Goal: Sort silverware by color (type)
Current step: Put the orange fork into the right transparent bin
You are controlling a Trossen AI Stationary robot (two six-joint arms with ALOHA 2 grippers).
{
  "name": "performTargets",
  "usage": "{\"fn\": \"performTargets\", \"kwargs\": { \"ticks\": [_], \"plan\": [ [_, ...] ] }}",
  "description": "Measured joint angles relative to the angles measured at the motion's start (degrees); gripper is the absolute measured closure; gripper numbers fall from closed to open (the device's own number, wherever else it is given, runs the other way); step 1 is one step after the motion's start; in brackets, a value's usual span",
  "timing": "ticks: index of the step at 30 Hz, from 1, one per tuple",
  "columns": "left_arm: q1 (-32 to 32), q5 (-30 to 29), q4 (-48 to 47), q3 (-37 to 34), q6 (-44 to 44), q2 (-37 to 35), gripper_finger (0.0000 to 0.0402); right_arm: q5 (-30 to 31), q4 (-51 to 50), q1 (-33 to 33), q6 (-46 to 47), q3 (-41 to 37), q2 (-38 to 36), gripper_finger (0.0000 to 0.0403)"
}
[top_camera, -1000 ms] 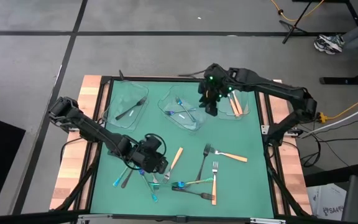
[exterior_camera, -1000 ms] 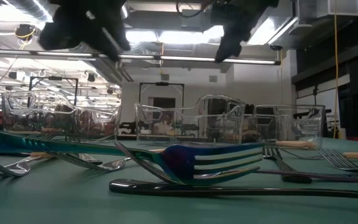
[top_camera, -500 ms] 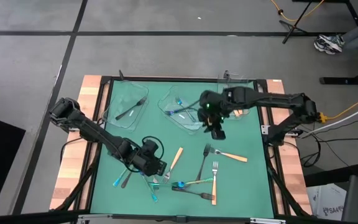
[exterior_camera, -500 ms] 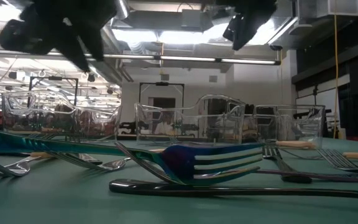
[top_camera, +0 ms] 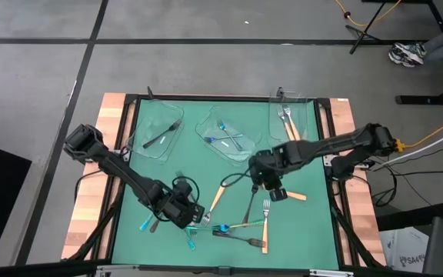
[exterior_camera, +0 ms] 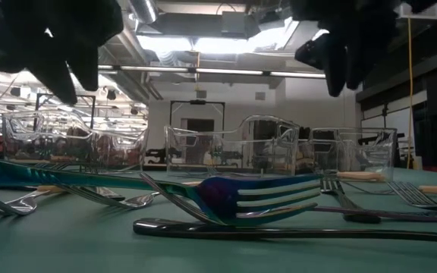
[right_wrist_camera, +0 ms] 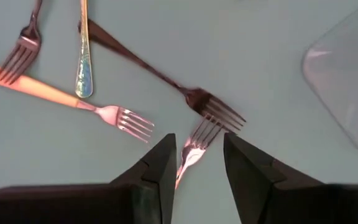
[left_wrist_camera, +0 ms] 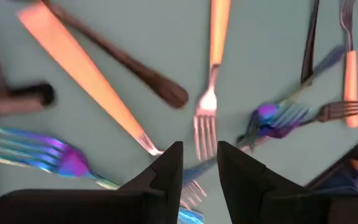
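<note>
Loose silverware lies on the green mat: orange-handled forks (top_camera: 218,196) (top_camera: 266,223), dark forks (top_camera: 251,204), and iridescent blue-purple pieces (top_camera: 221,229) (top_camera: 144,225). My left gripper (top_camera: 193,217) hovers open over the near-left cluster; an orange-handled fork's tines (left_wrist_camera: 205,127) lie just ahead of its fingers. My right gripper (top_camera: 271,185) hovers open over the mat's middle right, with a fork's tines (right_wrist_camera: 205,132) showing past its fingertips, beside a dark fork (right_wrist_camera: 154,71). Neither holds anything.
Three clear trays stand along the far edge: the left one (top_camera: 146,138) holds a dark fork, the middle one (top_camera: 206,127) blue pieces, the right one (top_camera: 302,123) orange-handled forks. Bare mat lies between the trays and the loose cluster. Wooden table edges flank the mat.
My right gripper has swung from over the right side of the middle tray toward the near edge and down, now above the forks at the mat's middle right. My left gripper has shifted a little toward the near edge and down, rolling at the wrist. No silverware has moved.
</note>
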Motion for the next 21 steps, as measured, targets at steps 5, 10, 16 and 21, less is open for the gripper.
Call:
{"fn": "performTargets", "kwargs": {
  "ticks": [5, 10, 16, 21],
  "plan": [
    [0.1, 3.6, 0.3, 0.0, -3.7, 2.8, 0.0308, -0.1, 3.9, 1.7, 0.0, -3.1, 0.0, 0.0281],
    [0.3, 6.1, 0.6, 0.0, -6.1, 5.3, 0.0308, -0.1, 6.4, 1.7, 0.0, -4.7, 0.0, 0.0281],
    [0.3, 8.6, 0.7, 0.0, -8.6, 8.0, 0.0308, -0.1, 8.9, 1.6, 0.0, -5.0, 0.0, 0.0281],
    [0.3, 8.7, 0.9, 0.0, -9.0, 9.4, 0.0308, -0.1, 10.5, 1.6, 0.0, -5.0, 0.0, 0.0281]
  ]
}}
